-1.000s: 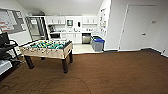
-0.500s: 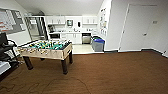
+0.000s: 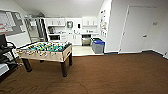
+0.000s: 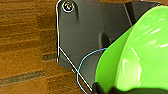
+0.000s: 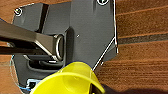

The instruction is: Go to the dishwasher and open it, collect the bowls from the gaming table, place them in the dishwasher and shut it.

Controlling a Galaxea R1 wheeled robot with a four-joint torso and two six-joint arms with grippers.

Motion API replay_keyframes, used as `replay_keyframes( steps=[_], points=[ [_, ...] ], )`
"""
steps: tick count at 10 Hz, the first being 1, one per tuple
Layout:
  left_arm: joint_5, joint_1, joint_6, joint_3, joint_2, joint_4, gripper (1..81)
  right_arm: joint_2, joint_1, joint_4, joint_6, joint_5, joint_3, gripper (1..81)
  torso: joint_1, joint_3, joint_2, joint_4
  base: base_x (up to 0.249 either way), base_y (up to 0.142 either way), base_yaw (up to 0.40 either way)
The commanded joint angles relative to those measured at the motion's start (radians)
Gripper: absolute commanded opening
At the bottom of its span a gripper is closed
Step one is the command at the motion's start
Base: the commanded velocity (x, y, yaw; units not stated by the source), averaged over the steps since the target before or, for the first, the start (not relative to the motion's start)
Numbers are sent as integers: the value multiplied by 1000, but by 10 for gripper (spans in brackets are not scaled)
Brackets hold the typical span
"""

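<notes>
The left claw's opening cannot be told, but one glossy lime-green bowl [image 4: 140, 52] sits hard against it, above brown ribbed carpet [image 4: 25, 50]; the right claw is just as unreadable, with one smooth round yellow bowl [image 5: 68, 80] close at its end. Far across the room, one steel-fronted dishwasher [image 3: 86, 40] stands under the white kitchen worktop [image 3: 82, 33], with a blue-lidded bin [image 3: 98, 45] just to its right. One wood-sided football table [image 3: 47, 51] with a green field stands near left.
</notes>
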State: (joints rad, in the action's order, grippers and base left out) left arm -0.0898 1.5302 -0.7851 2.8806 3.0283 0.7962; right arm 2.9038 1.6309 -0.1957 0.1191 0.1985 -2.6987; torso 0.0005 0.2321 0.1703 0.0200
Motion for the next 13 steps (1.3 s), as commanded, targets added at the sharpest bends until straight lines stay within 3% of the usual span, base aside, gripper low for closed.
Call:
replay_keyframes(
  steps=[1, 13],
  points=[
    [39, -38, 3, 6, -6, -5, 10, -16, -25, -11, -4, -50, -5, 10, 0, 0, 0, 0, 82, 0, 0],
    [38, -37, 3, 6, -6, -6, 10, -15, -25, -13, -4, -50, -5, 10, 0, -6, 0, 0, 111, 0, 0]
  ],
)
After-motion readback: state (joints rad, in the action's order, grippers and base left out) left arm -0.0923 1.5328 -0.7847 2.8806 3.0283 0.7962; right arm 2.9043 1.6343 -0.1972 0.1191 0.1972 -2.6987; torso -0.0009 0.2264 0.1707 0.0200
